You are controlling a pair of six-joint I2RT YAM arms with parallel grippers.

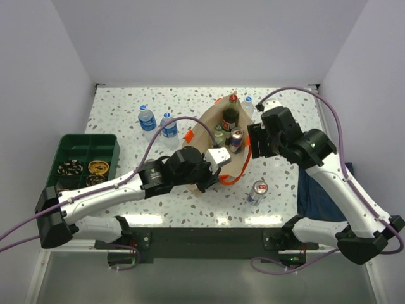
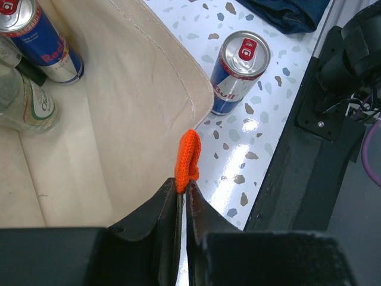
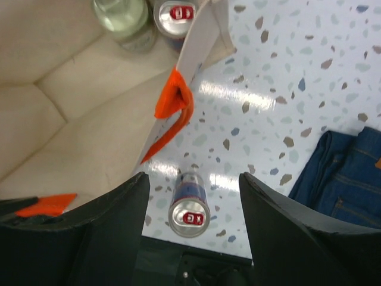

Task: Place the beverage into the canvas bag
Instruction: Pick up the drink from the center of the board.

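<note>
The beige canvas bag (image 1: 205,130) stands mid-table, its mouth held open. Inside it are a dark cola bottle (image 1: 230,115), a clear bottle (image 2: 24,101) and a Red Bull can (image 2: 41,42). One more beverage, a second Red Bull can (image 1: 257,192), stands upright on the table right of the bag's near corner. My left gripper (image 2: 184,187) is shut on the bag's orange strap handle (image 2: 187,156) at the near rim. My right gripper (image 3: 193,182) hangs open and empty above the bag's right rim, with the table can (image 3: 189,208) below between its fingers.
Two water bottles (image 1: 147,118) (image 1: 168,125) stand left of the bag and a third (image 1: 248,104) behind it. A green compartment tray (image 1: 111,149) sits at the left edge. Folded blue jeans (image 1: 316,193) lie at the right, under my right arm.
</note>
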